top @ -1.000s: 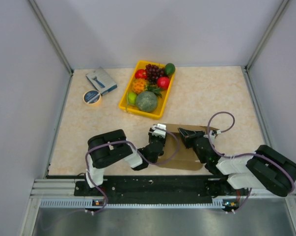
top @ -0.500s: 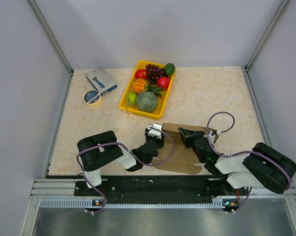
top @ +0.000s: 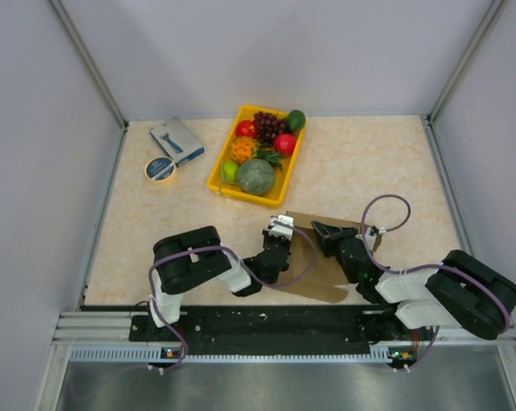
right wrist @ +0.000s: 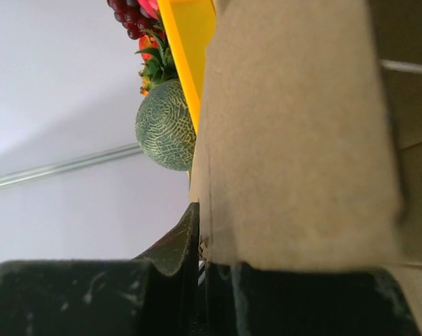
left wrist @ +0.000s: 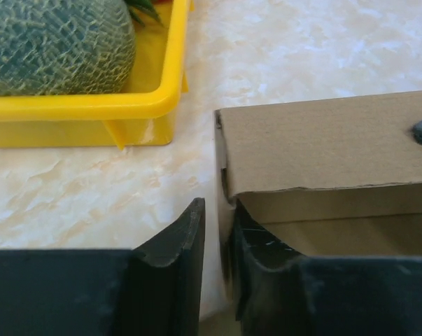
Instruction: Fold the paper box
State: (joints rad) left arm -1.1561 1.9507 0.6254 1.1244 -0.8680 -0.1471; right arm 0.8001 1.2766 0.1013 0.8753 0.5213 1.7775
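While both grippers sit at the paper box (left wrist: pixel 322 147), it stands partly raised on the table (top: pixel 369 163), near the yellow tray (left wrist: pixel 78 105).
Right gripper (right wrist: pixel 202 217) clamped tight on a panel edge. Left gripper (left wrist: pixel 216 210) nearly closed astride the box's end wall; can't tell if it grips.

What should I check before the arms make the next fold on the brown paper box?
1. Right gripper clamped on the paper box flap: ok.
2. Left gripper clamped on the box's side edge: cannot tell; the edge sits between nearly closed jaws.
3. Yellow tray apart from the box: ok.
4. Left arm's cable off the box: cannot tell; it loops over it in the top view.
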